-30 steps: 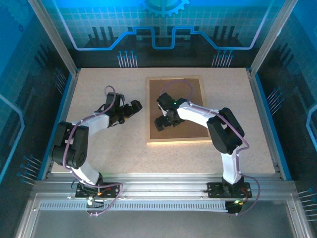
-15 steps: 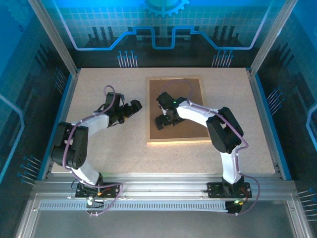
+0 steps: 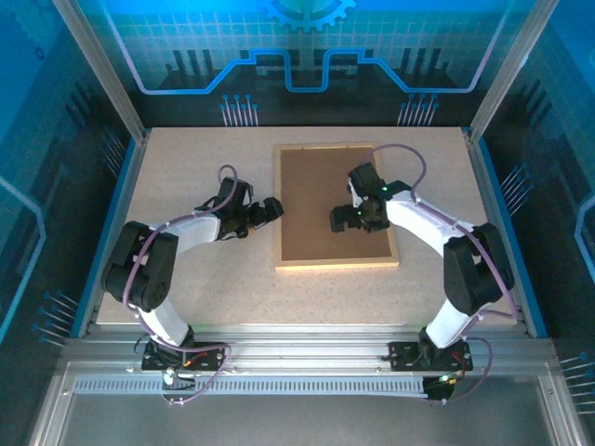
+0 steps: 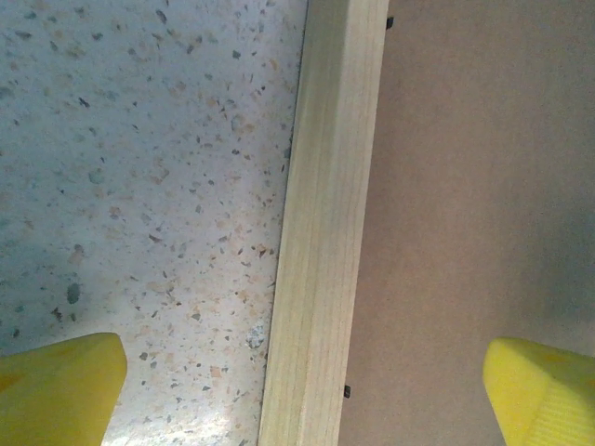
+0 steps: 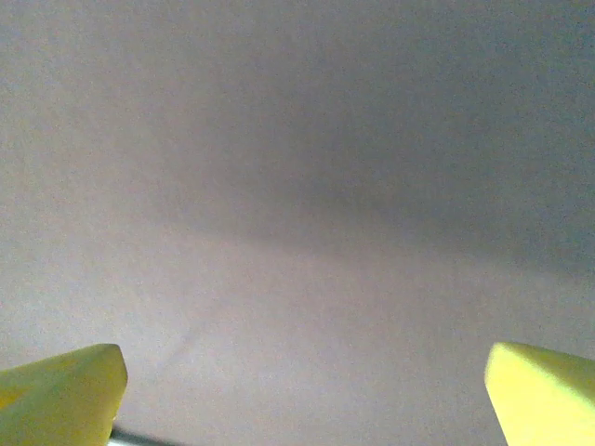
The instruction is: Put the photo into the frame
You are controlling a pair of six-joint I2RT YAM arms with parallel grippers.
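The frame (image 3: 335, 264) of light wooden rails lies flat on the table, a brown backing board (image 3: 314, 190) filling it. The photo is hidden. My left gripper (image 3: 275, 207) is open at the frame's left rail. In the left wrist view that rail (image 4: 325, 232) runs upright between the yellow fingertips (image 4: 58, 388), one over the table and the other over the board, and the left gripper (image 4: 302, 395) holds nothing. My right gripper (image 3: 337, 220) hovers open over the board's right half. The right wrist view has the right gripper (image 5: 302, 395) close above the plain board (image 5: 297, 186), empty.
The speckled table (image 3: 204, 279) has free room to the left of the frame and in front of it. Metal posts and blue walls (image 3: 521, 214) ring the table. A small black clip (image 4: 346, 391) sits at the rail's inner edge.
The right arm has swung out to the right, carrying its gripper from the board's left half towards its right half. The left gripper has moved right, up to the frame's left rail.
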